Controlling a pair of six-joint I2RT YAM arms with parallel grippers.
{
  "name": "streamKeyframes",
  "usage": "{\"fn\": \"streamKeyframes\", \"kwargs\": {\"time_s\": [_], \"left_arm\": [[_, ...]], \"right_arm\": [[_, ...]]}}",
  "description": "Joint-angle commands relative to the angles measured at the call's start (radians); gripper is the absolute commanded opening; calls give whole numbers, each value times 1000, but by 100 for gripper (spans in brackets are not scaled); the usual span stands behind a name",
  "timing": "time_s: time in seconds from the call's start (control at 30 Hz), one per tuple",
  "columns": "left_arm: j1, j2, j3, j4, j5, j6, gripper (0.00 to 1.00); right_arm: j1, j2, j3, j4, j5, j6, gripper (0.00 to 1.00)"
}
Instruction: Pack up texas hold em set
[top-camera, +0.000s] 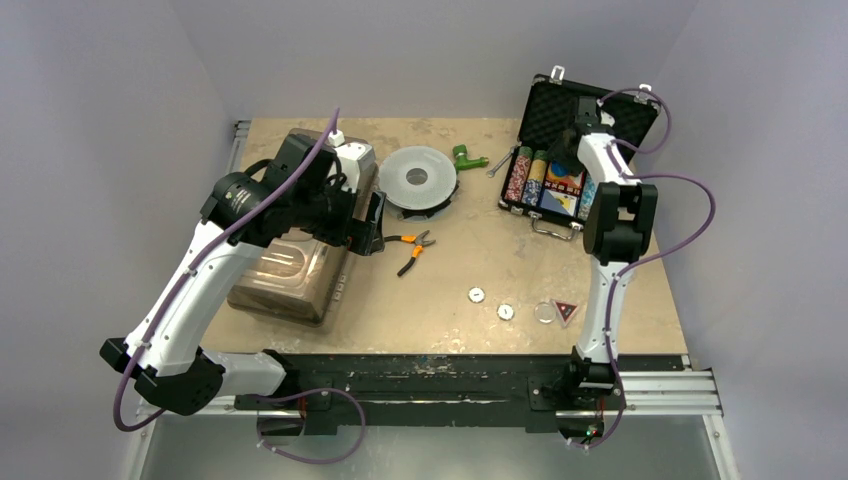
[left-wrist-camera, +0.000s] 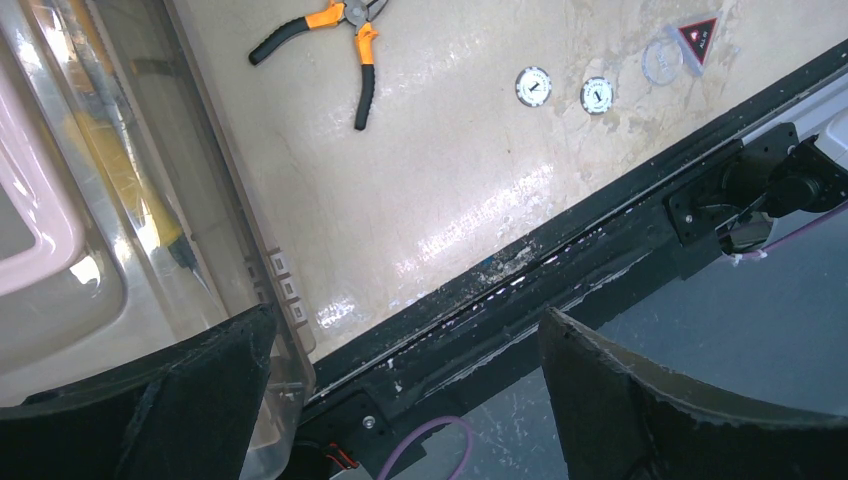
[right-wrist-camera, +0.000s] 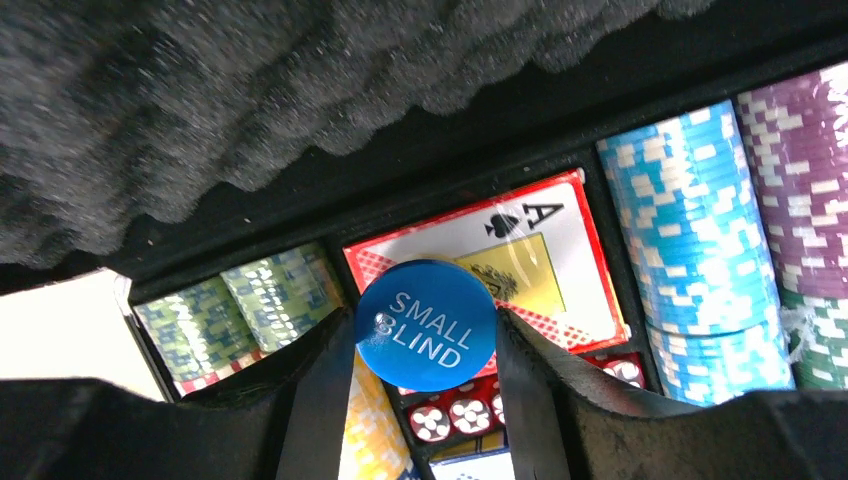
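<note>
The black briefcase (top-camera: 590, 108) stands open at the back right, its foam lid (right-wrist-camera: 300, 100) raised. Inside lie chip rows (top-camera: 520, 178), blue chips (right-wrist-camera: 690, 230), green chips (right-wrist-camera: 250, 300), a card deck (right-wrist-camera: 540, 250) and red dice (right-wrist-camera: 450, 415). My right gripper (right-wrist-camera: 423, 332) is partly open around a blue round "SMALL BLIND" button (right-wrist-camera: 426, 325), held just above the deck; it also shows in the top view (top-camera: 585, 125). Two white round buttons (top-camera: 476, 294) (top-camera: 505, 311), a clear disc (top-camera: 543, 311) and a red triangle button (top-camera: 566, 310) lie on the table. My left gripper (left-wrist-camera: 410, 400) is open and empty beside the bin.
A large clear plastic bin (top-camera: 300, 250) sits under my left arm. A round grey disc spool (top-camera: 418, 178) and a green fitting (top-camera: 466, 157) lie at the back middle. Orange-handled pliers (top-camera: 412, 247) lie beside the bin. A black rail (top-camera: 450, 375) runs along the table's front edge.
</note>
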Motion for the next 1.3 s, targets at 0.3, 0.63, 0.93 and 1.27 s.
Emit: {"fn": "streamKeyframes", "kwargs": {"time_s": [0.3, 0.63, 0.93, 1.27], "left_arm": [[-4, -16, 19, 7, -13, 24, 100], [-4, -5, 30, 18, 15, 16, 100], [-4, -10, 10, 44, 96, -26, 100], [-7, 2, -15, 74, 173, -77, 99]], "right_arm": [[2, 21, 89, -8, 37, 20, 61], [7, -170, -54, -30, 16, -17, 67], [8, -561, -490, -76, 4, -110, 76], [7, -909, -925, -231, -177, -85, 99]]}}
